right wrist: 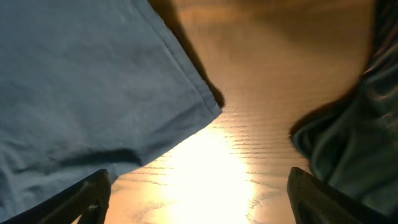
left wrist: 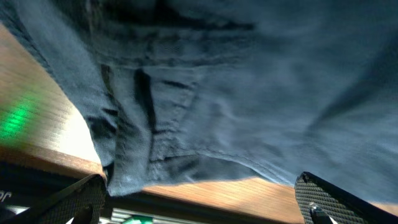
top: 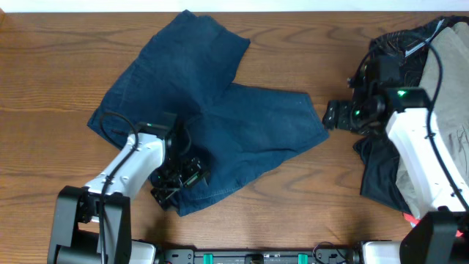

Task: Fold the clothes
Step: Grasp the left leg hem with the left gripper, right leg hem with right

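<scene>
The navy blue garment (top: 212,110) lies spread and creased on the wooden table, one leg toward the back, one toward the right. My left gripper (top: 179,180) sits over its front edge, jaws open, with the cloth's rumpled hem (left wrist: 155,143) just ahead of the fingers (left wrist: 199,199). My right gripper (top: 333,115) hovers just off the garment's right corner (right wrist: 205,106), jaws open (right wrist: 199,193) over bare wood with nothing between them.
A heap of dark and light clothes (top: 432,110) lies at the right edge, under and beside my right arm; its dark cloth shows in the right wrist view (right wrist: 354,149). The table's front edge runs behind my left gripper.
</scene>
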